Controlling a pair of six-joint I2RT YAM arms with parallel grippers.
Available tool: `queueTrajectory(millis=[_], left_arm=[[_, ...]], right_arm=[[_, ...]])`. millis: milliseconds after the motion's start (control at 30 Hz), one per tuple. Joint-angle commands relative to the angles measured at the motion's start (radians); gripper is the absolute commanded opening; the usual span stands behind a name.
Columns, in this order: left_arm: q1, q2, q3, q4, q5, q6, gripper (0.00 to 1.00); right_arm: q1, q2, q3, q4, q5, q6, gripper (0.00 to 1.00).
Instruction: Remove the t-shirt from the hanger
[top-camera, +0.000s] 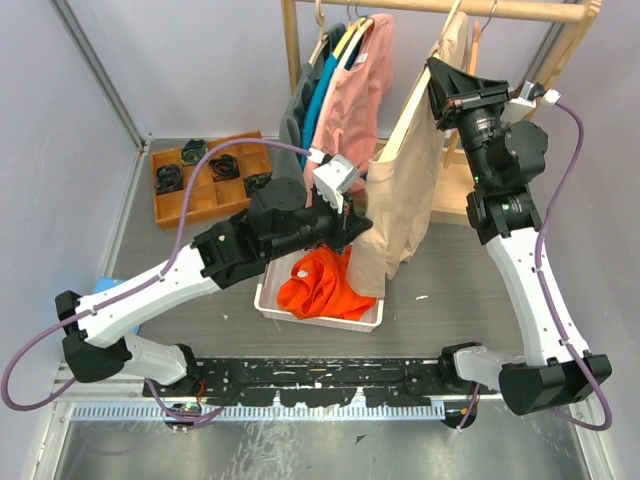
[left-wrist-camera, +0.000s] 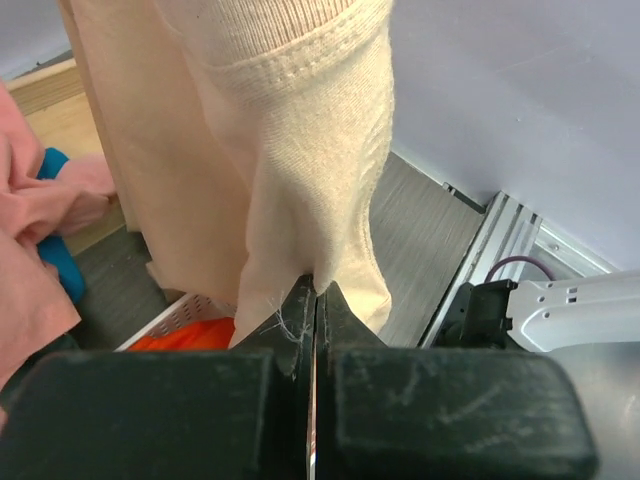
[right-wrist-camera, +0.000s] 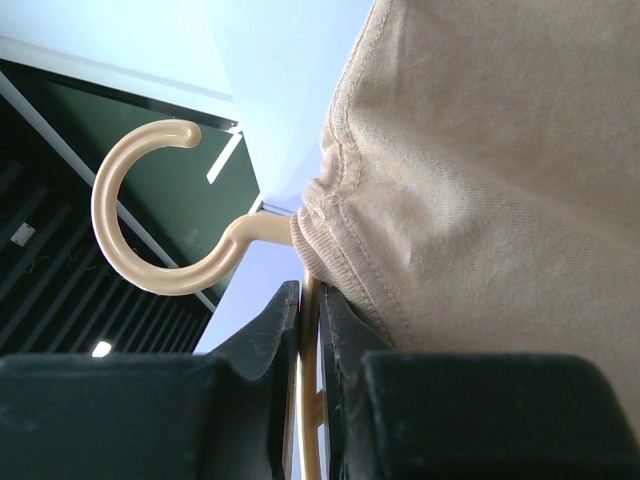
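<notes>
The cream t-shirt (top-camera: 405, 190) hangs full length from its hanger (right-wrist-camera: 160, 210), collar wrapped round the hanger's neck. By the look of it your job is partly done: the shirt is still on the hanger, but one shoulder has already slipped off. In the right wrist view nothing sits inside the hook's curve, so the hanger seems to be off the rail (top-camera: 520, 10), carried in the air just in front of it above the bench (top-camera: 460, 300). Your right tool (right-wrist-camera: 310, 300) is closed on the hanger's stem just below the hook, the collar's ribbing right beside it. Your left tool (left-wrist-camera: 315, 300) is shut tight on a pinch of the shirt, with cloth hanging well below the jaws. Which part of the shirt that is you cannot tell. The rest of the work is left: drawing the cloth down and away while the right tool steadies the hanger, to free the other shoulder. Under the shirt sits a white bin (top-camera: 265, 295) holding an orange garment (top-camera: 320, 285), and other clothes (top-camera: 355, 90) hang on the rail alongside.
</notes>
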Motion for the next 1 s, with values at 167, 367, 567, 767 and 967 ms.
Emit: queueTrajectory(millis=[167, 367, 567, 767, 967], left_arm=[[-0.007, -0.087, -0.059, -0.005, -0.007, -0.034, 0.0], [-0.022, -0.151, -0.1, -0.057, -0.003, -0.064, 0.0], [-0.044, -0.148, -0.105, -0.108, 0.003, -0.061, 0.0], [-0.064, -0.144, -0.157, -0.103, -0.007, -0.07, 0.0], [-0.067, -0.138, -0.19, -0.082, -0.011, -0.07, 0.0]], right_arm=[[-0.004, 0.0, 0.085, 0.154, 0.076, 0.022, 0.01], [-0.004, 0.03, 0.107, 0.16, 0.107, 0.037, 0.0], [-0.005, 0.065, 0.124, 0.183, 0.117, 0.073, 0.01], [-0.005, 0.079, 0.129, 0.207, 0.124, 0.104, 0.0], [-0.004, 0.083, 0.134, 0.219, 0.128, 0.119, 0.01]])
